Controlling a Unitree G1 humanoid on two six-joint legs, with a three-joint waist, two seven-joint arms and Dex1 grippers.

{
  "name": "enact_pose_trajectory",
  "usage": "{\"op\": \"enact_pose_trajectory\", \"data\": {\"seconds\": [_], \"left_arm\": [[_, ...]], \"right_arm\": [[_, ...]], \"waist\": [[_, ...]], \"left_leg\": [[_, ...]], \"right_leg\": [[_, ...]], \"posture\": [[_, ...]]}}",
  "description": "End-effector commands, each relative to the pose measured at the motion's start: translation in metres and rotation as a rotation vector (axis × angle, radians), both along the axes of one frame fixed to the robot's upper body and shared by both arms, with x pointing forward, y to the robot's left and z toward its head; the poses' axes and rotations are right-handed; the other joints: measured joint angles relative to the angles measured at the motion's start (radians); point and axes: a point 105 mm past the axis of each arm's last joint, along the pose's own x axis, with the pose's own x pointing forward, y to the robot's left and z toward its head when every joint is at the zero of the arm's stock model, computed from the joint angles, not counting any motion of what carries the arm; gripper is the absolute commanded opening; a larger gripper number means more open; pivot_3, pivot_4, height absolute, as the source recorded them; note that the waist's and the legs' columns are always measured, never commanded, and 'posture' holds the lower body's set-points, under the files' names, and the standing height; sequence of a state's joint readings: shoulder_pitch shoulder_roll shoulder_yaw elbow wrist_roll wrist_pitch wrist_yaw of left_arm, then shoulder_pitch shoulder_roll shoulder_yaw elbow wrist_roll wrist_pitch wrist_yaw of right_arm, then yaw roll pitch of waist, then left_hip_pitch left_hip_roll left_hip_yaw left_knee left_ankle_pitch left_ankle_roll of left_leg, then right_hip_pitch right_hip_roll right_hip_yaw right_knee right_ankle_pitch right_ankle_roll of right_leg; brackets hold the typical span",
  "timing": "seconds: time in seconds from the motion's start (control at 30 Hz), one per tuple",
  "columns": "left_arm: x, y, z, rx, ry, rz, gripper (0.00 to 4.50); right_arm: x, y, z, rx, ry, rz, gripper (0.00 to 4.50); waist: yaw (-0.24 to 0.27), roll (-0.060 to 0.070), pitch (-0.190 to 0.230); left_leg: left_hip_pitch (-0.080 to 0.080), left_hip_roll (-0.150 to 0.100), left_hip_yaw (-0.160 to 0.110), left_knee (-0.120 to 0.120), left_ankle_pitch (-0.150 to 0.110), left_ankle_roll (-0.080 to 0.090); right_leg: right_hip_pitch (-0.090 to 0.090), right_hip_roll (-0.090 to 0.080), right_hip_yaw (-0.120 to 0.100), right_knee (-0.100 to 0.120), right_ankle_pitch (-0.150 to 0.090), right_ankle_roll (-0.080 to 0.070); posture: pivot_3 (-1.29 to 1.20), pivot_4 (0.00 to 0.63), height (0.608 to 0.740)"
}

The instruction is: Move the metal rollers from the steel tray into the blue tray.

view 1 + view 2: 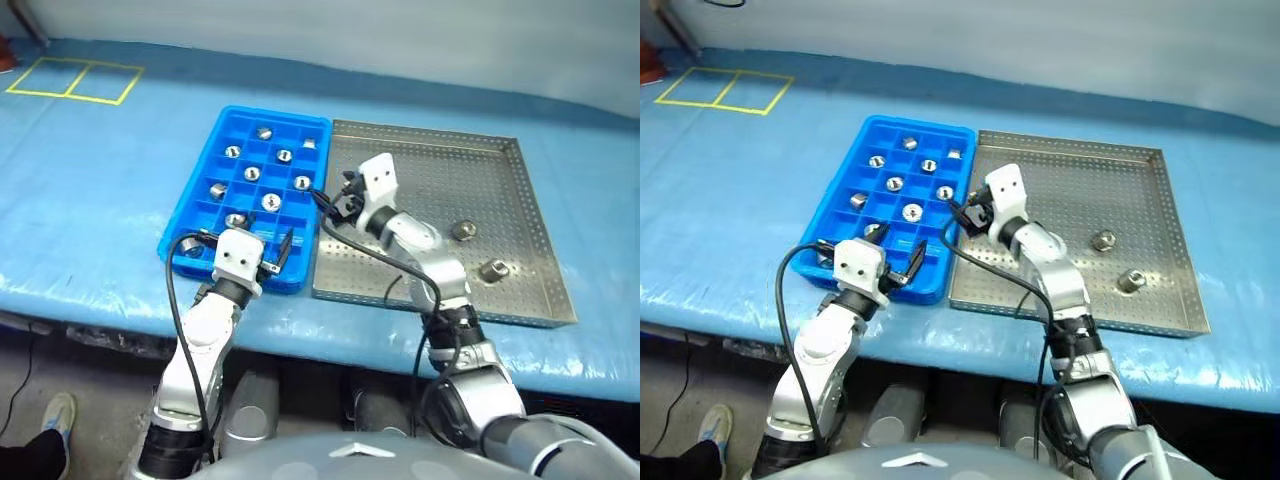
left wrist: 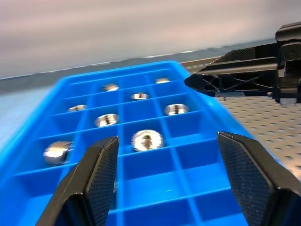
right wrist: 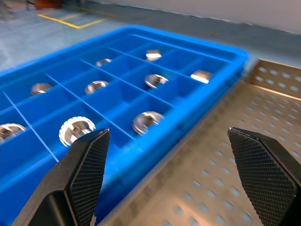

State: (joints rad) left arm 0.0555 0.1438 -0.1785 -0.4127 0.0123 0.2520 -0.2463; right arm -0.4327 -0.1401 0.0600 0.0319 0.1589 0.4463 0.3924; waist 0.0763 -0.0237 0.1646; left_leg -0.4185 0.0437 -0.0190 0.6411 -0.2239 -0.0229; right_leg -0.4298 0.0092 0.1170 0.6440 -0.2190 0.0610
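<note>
While both hands (image 1: 243, 243) (image 1: 335, 205) gape empty, two metal rollers (image 1: 478, 250) lying on their sides on the steel tray (image 1: 520, 300).

Shiny metal rollers (image 1: 269, 201) sitting in blue tray (image 1: 190, 222) compartments, two left on perforated steel tray (image 1: 520, 300)

Head stereo pair looking forward and down over surface (image 1: 90, 200), wrist cameras low and close, both facing across blue tray (image 1: 200, 215), shared with head views
</note>
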Motion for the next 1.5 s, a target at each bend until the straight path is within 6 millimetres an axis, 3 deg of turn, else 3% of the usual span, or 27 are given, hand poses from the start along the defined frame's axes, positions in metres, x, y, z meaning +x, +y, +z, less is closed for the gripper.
{"op": "enact_pose_trajectory", "data": {"seconds": [0.03,0.17,0.33,0.6,0.87,0.97,1.23,1.37,1.5], "left_arm": [[0.005,-0.018,0.011,-0.016,-0.038,-0.122,3.68],[0.012,-0.031,0.011,-0.004,-0.047,-0.196,3.68],[0.013,-0.041,0.009,-0.005,-0.04,-0.253,3.68],[0.015,-0.045,0.005,-0.003,-0.035,-0.272,3.68],[0.012,-0.042,0.005,-0.015,-0.041,-0.253,3.68],[0.012,-0.041,0.006,-0.017,-0.042,-0.248,3.68],[0.011,-0.04,0.006,-0.021,-0.045,-0.233,3.68],[0.012,-0.03,0.01,-0.03,-0.063,-0.161,3.68],[0.008,-0.017,0.009,-0.038,-0.063,-0.071,3.68]], "right_arm": [[-0.008,-0.029,0.021,0.011,-0.06,-0.096,4.25],[-0.012,-0.07,0.024,-0.009,-0.078,-0.276,4.25],[-0.018,-0.097,0.018,-0.036,-0.024,-0.379,4.25],[-0.027,-0.117,-0.015,-0.029,0.204,-0.465,4.25],[-0.027,-0.133,-0.04,-0.069,0.335,-0.526,4.25],[-0.025,-0.131,-0.042,-0.058,0.34,-0.52,4.25],[-0.019,-0.121,-0.028,-0.077,0.252,-0.474,1.77],[-0.011,-0.086,0.014,-0.007,0.037,-0.331,1.71],[-0.008,-0.043,0.039,0.055,-0.07,-0.144,1.71]], "waist": [[-0.032,0.001,-0.001],[-0.094,0.002,-0.001],[-0.159,0.003,-0.002],[-0.21,0.004,-0.003],[-0.216,0.005,-0.003],[-0.215,0.005,-0.003],[-0.21,0.005,-0.003],[-0.21,0.005,-0.003],[-0.197,0.005,-0.003]], "left_leg": [[0.0,0.0,0.0,0.0,0.0,0.0],[0.0,0.0,0.0,0.004,0.0,0.001],[0.001,0.0,0.002,0.006,-0.001,0.001],[0.002,-0.001,0.002,0.007,0.0,0.002],[0.002,-0.001,0.002,0.007,0.0,0.002],[0.002,-0.001,0.002,0.007,0.0,0.002],[0.002,-0.001,0.002,0.007,0.0,0.002],[0.003,-0.001,0.002,0.007,0.0,0.002],[0.003,-0.001,0.002,0.007,0.0,0.002]], "right_leg": [[0.0,0.0,0.0,0.0,0.0,0.0],[0.002,0.0,0.001,0.001,0.001,0.003],[0.003,0.0,0.003,0.001,0.004,0.009],[0.004,0.001,0.005,0.002,0.006,0.012],[0.004,0.001,0.006,0.002,0.006,0.013],[0.004,0.001,0.006,0.002,0.006,0.013],[0.004,0.001,0.006,0.002,0.006,0.013],[0.004,0.001,0.006,0.002,0.007,0.014],[0.004,0.001,0.006,0.003,0.007,0.014]], "posture": [[0.0,0.15,0.74],[-0.07,0.15,0.74],[-0.13,0.15,0.74],[-0.14,0.15,0.74],[-0.12,0.15,0.74],[-0.11,0.15,0.74],[-0.08,0.15,0.74],[-0.03,0.15,0.74],[0.05,0.15,0.74]]}}
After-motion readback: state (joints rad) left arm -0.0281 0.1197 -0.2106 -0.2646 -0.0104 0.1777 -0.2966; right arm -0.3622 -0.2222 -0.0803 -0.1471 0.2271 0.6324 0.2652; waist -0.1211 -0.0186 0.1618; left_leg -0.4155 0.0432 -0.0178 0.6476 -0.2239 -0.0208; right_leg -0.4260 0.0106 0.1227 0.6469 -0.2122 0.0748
